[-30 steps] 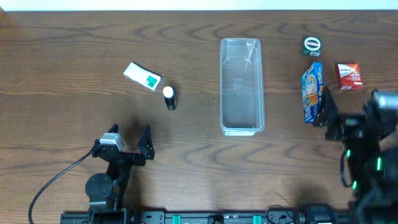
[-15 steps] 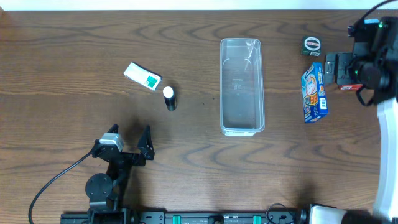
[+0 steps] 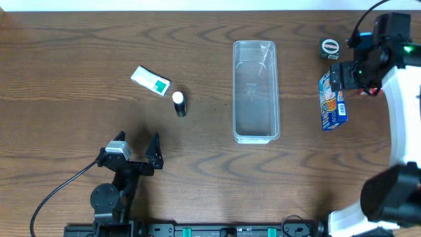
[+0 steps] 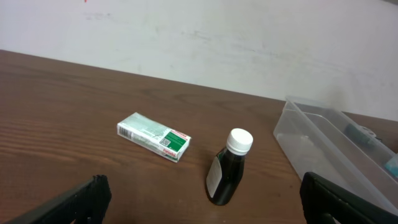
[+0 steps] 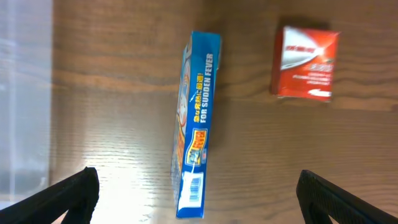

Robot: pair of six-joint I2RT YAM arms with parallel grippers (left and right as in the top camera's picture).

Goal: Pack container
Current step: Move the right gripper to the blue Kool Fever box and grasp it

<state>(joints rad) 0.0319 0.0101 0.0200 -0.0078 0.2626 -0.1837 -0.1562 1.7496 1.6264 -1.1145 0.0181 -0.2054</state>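
The container (image 3: 256, 91) is a clear long bin at the table's middle, with nothing inside; its edge shows in the right wrist view (image 5: 25, 93) and the left wrist view (image 4: 329, 143). My right gripper (image 3: 347, 78) is open and hovers above a blue box (image 3: 333, 100) lying on its edge (image 5: 196, 124) and a red box (image 5: 306, 63). My left gripper (image 3: 135, 148) is open and empty near the front left. Ahead of it lie a white-and-green box (image 4: 153, 136) and a dark bottle with a white cap (image 4: 229, 168).
A small dark green box sits at the far right, behind the blue box. The white-and-green box (image 3: 150, 80) and the bottle (image 3: 179, 103) lie left of the container. The right arm covers most of the red box in the overhead view.
My right arm has swung from the front right to the far right, then a little left, over the blue and red boxes. The left arm has not moved.
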